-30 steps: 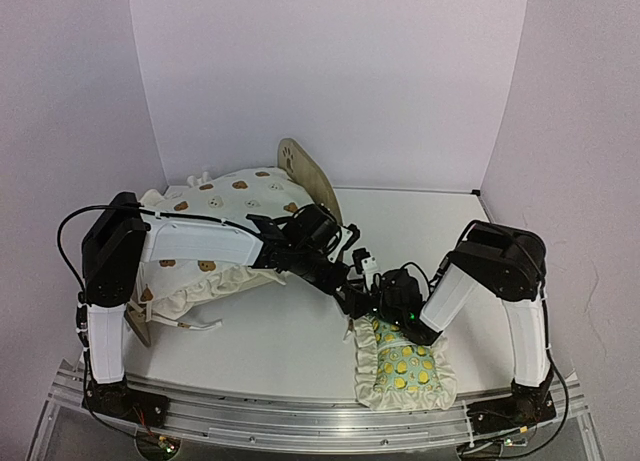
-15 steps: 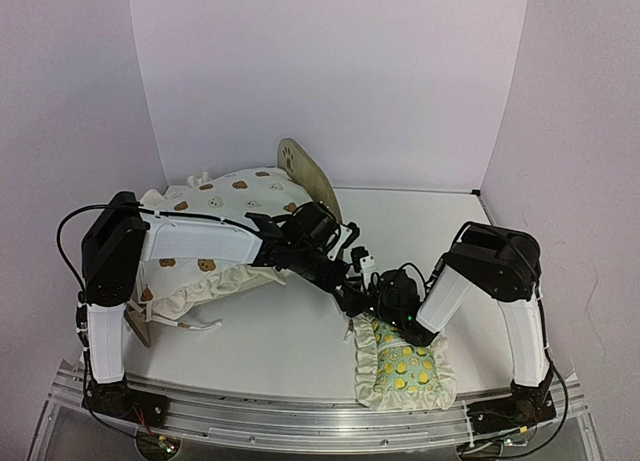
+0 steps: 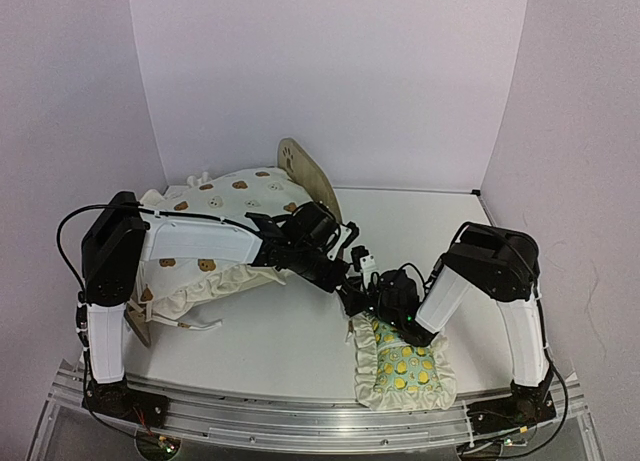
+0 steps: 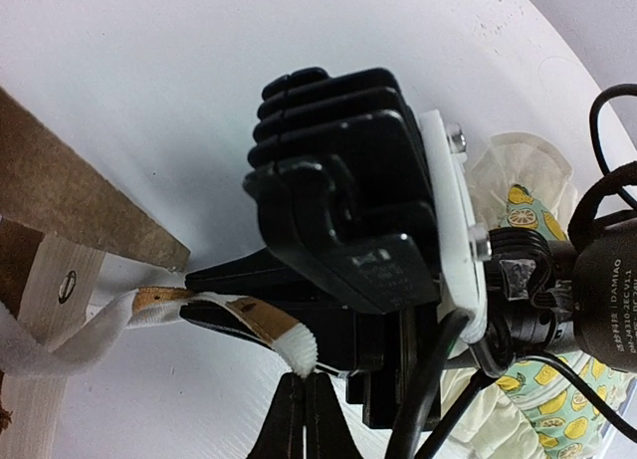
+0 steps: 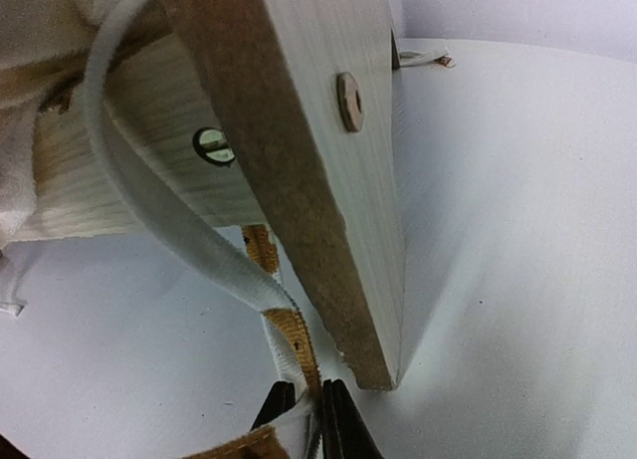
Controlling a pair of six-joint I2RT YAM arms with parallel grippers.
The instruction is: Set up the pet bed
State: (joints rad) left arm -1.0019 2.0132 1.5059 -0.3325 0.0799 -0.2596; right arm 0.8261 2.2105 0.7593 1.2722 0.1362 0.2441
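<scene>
Top external: nearest the arm bases, lemon-print pillow (image 3: pixel 402 366) lies flat on the table (image 3: pixel 280 351), front R of centre. Just behind its far end the two grippers meet tip to tip, low over the tabletop.

Right wrist cam: right gripper (image 5: pixel 314 419) is almost closed, jaws pinching the cushion tie (image 5: pixel 189 240). The tie is a white/tan strap that runs up to a wood rail (image 5: pixel 129 180) w/ a screw in it. The lower corner of the headboard (image 5: pixel 318 160) stands just beside the tips.

Left wrist cam: left gripper (image 4: pixel 304 419) is fully closed. The tie end sits right at its tips, but can't tell if it's actually pinched.

Further back, pet bed (image 3: pixel 308 186) sits at far L of table, near the back corner. Its frame is mostly covered by the bear-print cushion (image 3: pixel 220 231) lying on it, w/ the L arm stretched over that. The rounded headboard w/ paw-print cutout (image 3: pixel 290 161) stands upright at the bed's R end, furthest back.
</scene>
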